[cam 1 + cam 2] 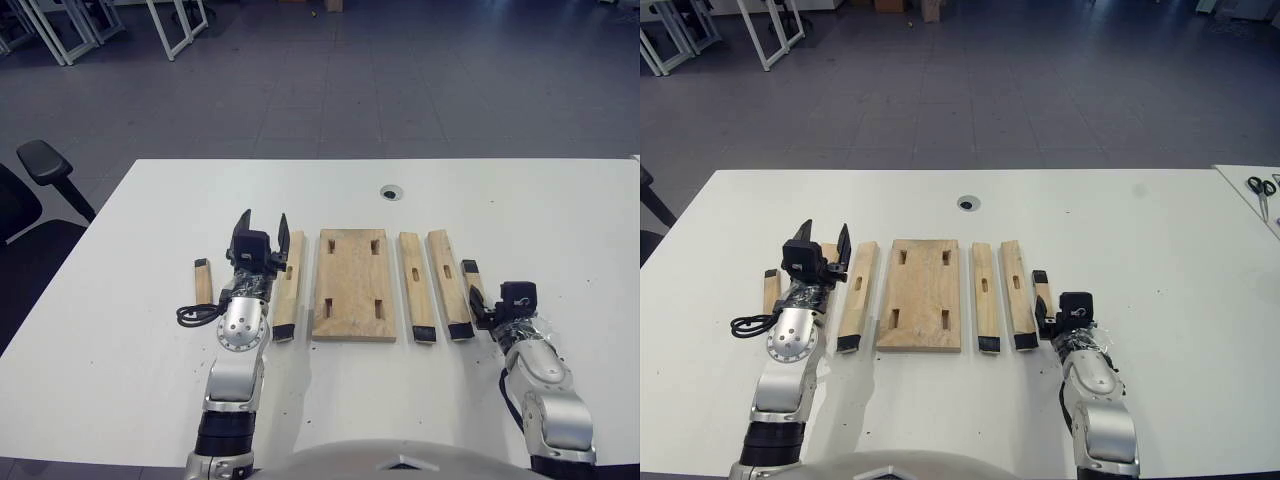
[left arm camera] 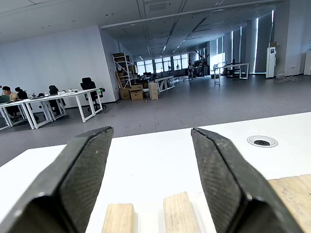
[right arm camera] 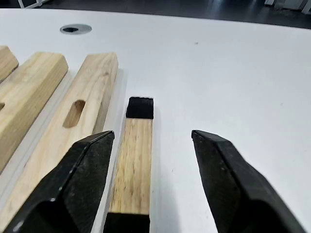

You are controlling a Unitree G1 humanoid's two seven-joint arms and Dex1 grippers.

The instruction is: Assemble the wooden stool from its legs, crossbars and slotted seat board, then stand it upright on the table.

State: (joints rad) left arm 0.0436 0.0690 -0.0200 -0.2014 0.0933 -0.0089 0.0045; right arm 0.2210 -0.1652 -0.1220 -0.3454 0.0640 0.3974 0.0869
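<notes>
Wooden parts lay in a row across the middle of the head frame on the table (image 1: 520,210), none of them joined. The board (image 1: 352,284) sat flat at centre with its slots facing up. One leg (image 1: 287,285) lay just left of it. A second leg (image 1: 416,287) and a third leg (image 1: 449,284) lay just to its right, all running up-frame. A short left crossbar (image 1: 203,282) ended the row on one side and a right crossbar (image 1: 471,280) on the other.

The left gripper (image 1: 264,220) hung released, its jaws wide apart, between the left crossbar and the first leg. In its wrist view, two wooden ends showed below the gap. The right gripper (image 3: 151,136) sat low at the lower right of the head frame. Its fingers (image 3: 87,165) were spread to either side of the right crossbar's near end, gripping nothing.

Assembly looked to be at its very start, with the first pick lined up on the right crossbar. That bar lay just beside the third leg, so the inner finger would need to drop into the narrow gap between them. Only then could the jaws close squarely across the bar's width and lift it.
</notes>
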